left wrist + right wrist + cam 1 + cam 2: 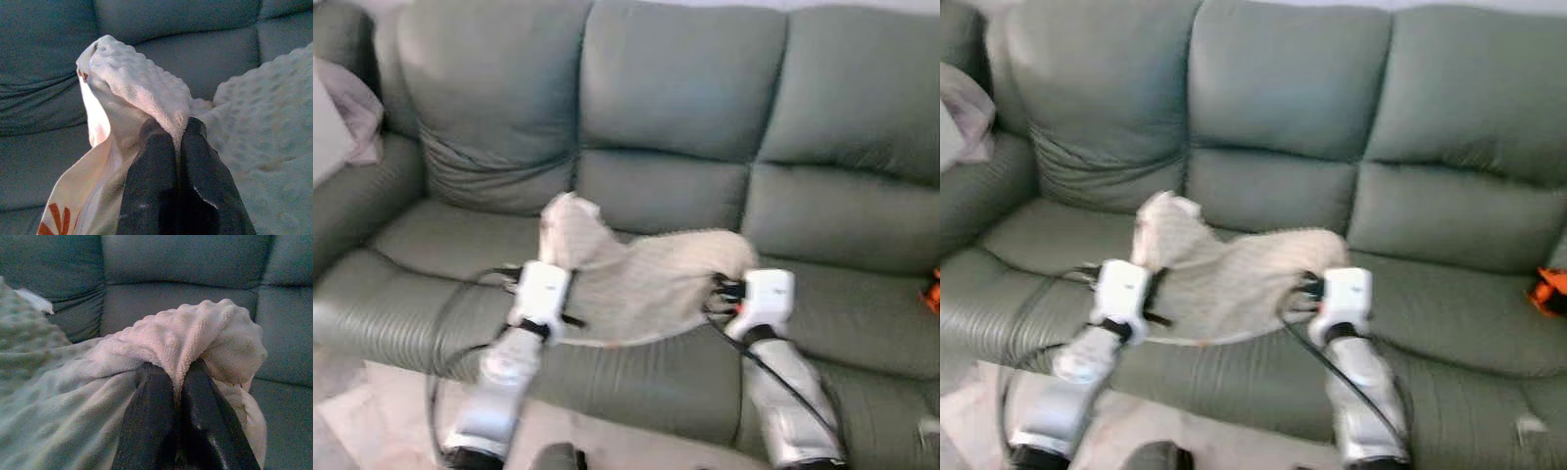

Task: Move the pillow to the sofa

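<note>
The cream pillow (636, 279) looks light, limp and fleecy, sagging over the sofa (685, 127) seat. The left hand (177, 142) pinches one bunched corner and the right hand (177, 374) the other; such edge holds suit it.

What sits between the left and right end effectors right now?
The cream pillow spans the gap, sagging over the green sofa seat. In the head views, the left end effector pinches one corner and the right end effector the other.
</note>
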